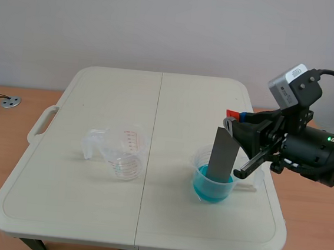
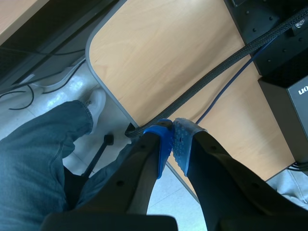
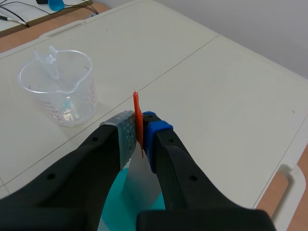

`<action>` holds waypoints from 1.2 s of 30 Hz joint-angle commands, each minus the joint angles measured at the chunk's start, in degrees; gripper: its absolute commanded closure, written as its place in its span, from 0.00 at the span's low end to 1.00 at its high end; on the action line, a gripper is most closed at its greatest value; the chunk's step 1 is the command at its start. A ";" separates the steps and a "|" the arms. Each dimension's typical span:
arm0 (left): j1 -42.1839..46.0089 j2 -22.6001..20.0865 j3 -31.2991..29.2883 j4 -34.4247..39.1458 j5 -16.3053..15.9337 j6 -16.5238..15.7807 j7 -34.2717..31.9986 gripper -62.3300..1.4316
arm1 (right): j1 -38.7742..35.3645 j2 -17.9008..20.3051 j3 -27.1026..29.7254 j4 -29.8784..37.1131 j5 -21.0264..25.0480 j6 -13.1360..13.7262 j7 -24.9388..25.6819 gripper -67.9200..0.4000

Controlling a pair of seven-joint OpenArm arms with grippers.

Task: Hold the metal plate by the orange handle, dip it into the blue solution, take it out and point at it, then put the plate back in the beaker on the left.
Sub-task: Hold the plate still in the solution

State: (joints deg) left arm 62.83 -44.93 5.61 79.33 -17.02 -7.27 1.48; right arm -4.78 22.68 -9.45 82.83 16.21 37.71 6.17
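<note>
A grey metal plate (image 1: pixel 223 154) stands with its lower end in the blue solution (image 1: pixel 211 189) of the right-hand beaker (image 1: pixel 199 163). My right gripper (image 1: pixel 233 121) is shut on the plate's orange handle (image 3: pixel 138 120), which shows edge-on between the pads. Under the gripper, the plate (image 3: pixel 139 185) and teal liquid (image 3: pixel 113 204) are visible. An empty clear beaker (image 1: pixel 126 153) with red markings stands left of centre; it also appears ahead of the right gripper (image 3: pixel 138 130) as the clear beaker (image 3: pixel 60 86). My left gripper (image 2: pixel 173 139) is shut on nothing, off the table.
The white folding table (image 1: pixel 76 211) has a centre seam. The left wrist view shows a wooden desk (image 2: pixel 168 57), a black cable (image 2: pixel 216 72) and a person's jeans leg (image 2: pixel 38 149) on the floor below.
</note>
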 commanded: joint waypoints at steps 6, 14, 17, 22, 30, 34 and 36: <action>-0.17 0.28 -0.31 0.50 -0.33 -0.15 -0.17 0.95 | 0.02 0.50 0.37 0.68 -0.22 0.02 -0.02 0.98; -1.11 0.28 -0.31 0.48 -0.35 -0.15 0.98 0.95 | 0.02 0.50 0.37 0.68 -0.22 0.04 -0.02 0.98; -1.11 0.28 -0.31 0.48 -0.35 -0.15 1.01 0.95 | 0.02 0.52 0.39 0.70 -0.22 0.04 0.00 0.98; -1.11 0.28 -0.31 0.50 -0.35 -0.15 0.94 0.95 | -0.02 0.68 0.96 1.38 -0.13 0.31 0.57 0.98; -1.11 0.28 -0.31 0.50 -0.35 -0.15 0.94 0.95 | -2.10 0.68 3.63 7.41 0.04 2.54 0.61 0.98; -1.11 0.28 -0.31 0.50 -0.35 -0.15 0.96 0.95 | -4.15 0.68 5.35 12.00 0.04 2.67 0.59 0.98; -1.11 0.28 -0.31 0.50 -0.35 -0.15 0.96 0.95 | -5.01 0.68 6.25 14.16 0.04 2.69 0.42 0.98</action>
State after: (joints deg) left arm 61.10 -44.93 5.56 79.33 -17.02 -7.27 2.79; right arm -10.09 22.70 -3.97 95.72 15.59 40.34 5.93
